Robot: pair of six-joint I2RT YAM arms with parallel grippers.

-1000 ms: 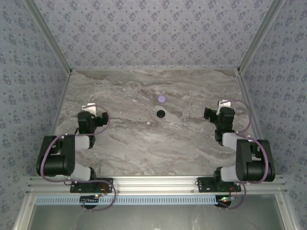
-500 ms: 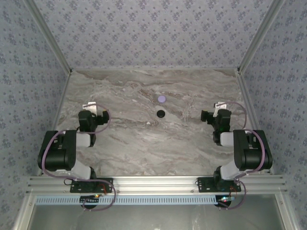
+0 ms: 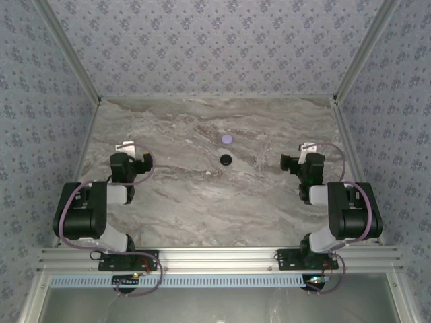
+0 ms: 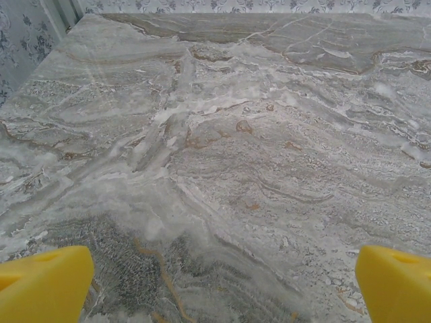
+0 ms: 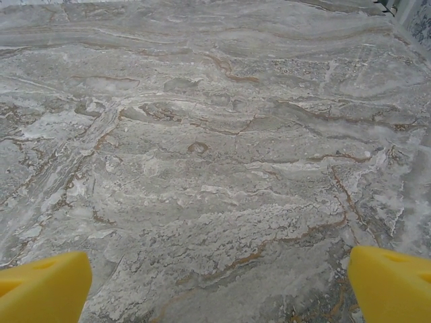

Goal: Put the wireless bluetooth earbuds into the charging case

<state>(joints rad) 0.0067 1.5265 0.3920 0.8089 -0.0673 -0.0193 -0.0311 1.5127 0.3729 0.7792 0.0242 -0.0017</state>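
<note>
the small black round puck-like charging case [image 3: 225, 159] lies on the grey marbled table [image 3: 175, 202] between the grippers, well apart from both, nearer the right gripper [image 3: 291, 161]. a lilac round disc [image 3: 227, 138] lies just beyond it. the left gripper [image 3: 126, 153] and the right one stand spread wide, yellow fingers [image 4: 47, 286] holding nothing.

A small black round puck-like charging case [image 3: 225, 159] lies flat on the grey marble-patterned tabletop [image 3: 202, 202]. It sits close to the middle of the surface, a little toward the far side, with bare tabletop all around it. Its centre looks slightly paler than its rim, but it is too small to tell whether it is open or closed. A tiny dark speck [image 3: 211, 173], possibly one black earbud, lies near the case on its near-left side, apart from it.
</note>
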